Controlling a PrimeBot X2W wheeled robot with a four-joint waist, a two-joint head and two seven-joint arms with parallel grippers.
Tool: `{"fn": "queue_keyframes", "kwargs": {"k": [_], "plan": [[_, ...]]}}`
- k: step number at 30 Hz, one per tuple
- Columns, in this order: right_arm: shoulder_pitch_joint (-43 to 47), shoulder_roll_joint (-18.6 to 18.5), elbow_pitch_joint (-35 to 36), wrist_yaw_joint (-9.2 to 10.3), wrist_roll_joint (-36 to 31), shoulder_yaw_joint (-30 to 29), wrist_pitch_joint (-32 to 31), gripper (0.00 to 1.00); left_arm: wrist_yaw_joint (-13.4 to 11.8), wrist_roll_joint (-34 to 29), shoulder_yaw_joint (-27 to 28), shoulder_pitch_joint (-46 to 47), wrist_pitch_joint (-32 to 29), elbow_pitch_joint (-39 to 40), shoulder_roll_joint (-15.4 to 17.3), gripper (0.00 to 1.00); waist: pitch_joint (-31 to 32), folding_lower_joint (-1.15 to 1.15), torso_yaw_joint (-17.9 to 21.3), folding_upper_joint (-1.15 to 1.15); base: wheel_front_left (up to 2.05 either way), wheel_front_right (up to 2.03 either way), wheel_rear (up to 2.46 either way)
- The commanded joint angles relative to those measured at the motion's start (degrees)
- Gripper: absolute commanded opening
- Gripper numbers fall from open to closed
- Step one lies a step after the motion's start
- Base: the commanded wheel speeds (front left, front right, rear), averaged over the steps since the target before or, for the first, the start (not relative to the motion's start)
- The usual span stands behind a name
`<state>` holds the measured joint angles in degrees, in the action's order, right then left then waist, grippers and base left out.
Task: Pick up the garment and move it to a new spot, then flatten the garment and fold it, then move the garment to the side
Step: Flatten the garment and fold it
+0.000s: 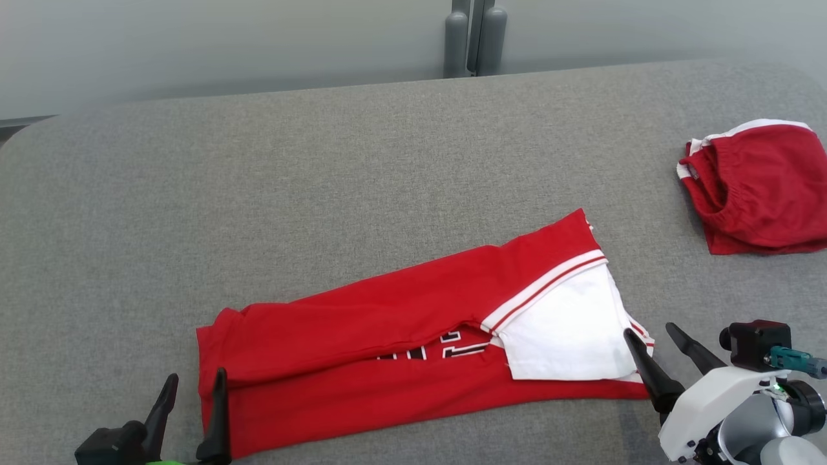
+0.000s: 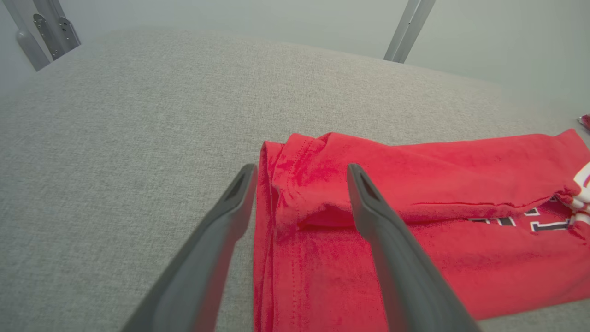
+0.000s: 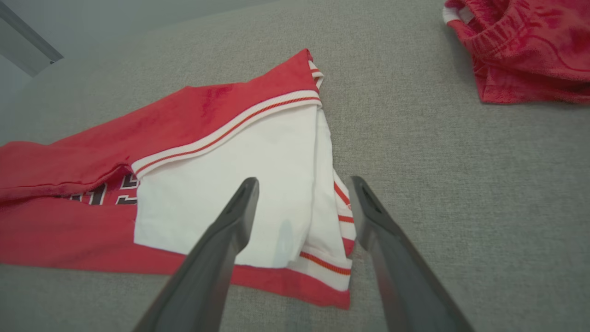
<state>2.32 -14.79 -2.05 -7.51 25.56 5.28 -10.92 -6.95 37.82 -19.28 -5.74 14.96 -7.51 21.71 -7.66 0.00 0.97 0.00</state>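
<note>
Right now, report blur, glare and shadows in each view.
Head view: soft even light, no glare, far wall hazy. Left wrist view: table edge bows, jersey sharp. Right wrist view: faint shadow on the white sleeve by the right pincer.

Crumpled red shorts (image 1: 762, 194) lie far right on the grey table (image 1: 323, 168).

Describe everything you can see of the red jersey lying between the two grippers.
The red jersey is knit fabric with a white sleeve, red-and-white striped trim and black-and-white lettering half hidden under a fold. Its far long edge is folded over toward the robot, leaving a long band flat on the grey table. The open left gripper straddles its left end and the open right gripper its sleeve end; neither grips it.
</note>
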Motion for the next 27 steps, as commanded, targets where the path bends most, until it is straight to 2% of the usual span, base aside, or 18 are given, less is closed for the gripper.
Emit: {"fn": "queue_keyframes", "kwargs": {"k": [1,8,13,21,27], "plan": [[0.2,0.3,0.4,0.05,-0.4,-0.5,0.1,1.0,-0.5,-0.8,0.1,-0.3,0.3,0.9,0.2,1.0,0.9,0.0,-0.1,0.0,0.0,0.0,0.0],[-1.8,1.1,0.5,0.05,-2.5,-2.9,-1.8,1.0,-2.3,-1.5,1.0,1.6,0.3,4.8,-0.1,1.0,2.7,0.0,-0.8,0.0,0.0,0.0,0.0],[-4.2,1.8,-1.3,0.05,-4.1,-3.9,-5.1,1.0,-2.6,-1.7,1.3,1.7,0.3,5.7,-0.5,1.0,3.5,0.0,-1.8,0.0,0.0,0.0,0.0],[-10.3,2.5,-9.6,0.05,-5.7,-5.1,-11.7,1.0,-3.1,-2.3,2.1,1.3,0.3,6.0,-1.1,1.0,3.4,0.0,-4.9,0.0,0.0,0.0,0.0],[-14.0,3.0,-16.1,0.05,-5.7,-5.9,-13.6,1.0,-2.9,-2.9,2.8,1.1,0.3,6.0,-1.4,1.0,3.2,0.0,-7.4,0.0,0.0,0.0,0.0]]}}
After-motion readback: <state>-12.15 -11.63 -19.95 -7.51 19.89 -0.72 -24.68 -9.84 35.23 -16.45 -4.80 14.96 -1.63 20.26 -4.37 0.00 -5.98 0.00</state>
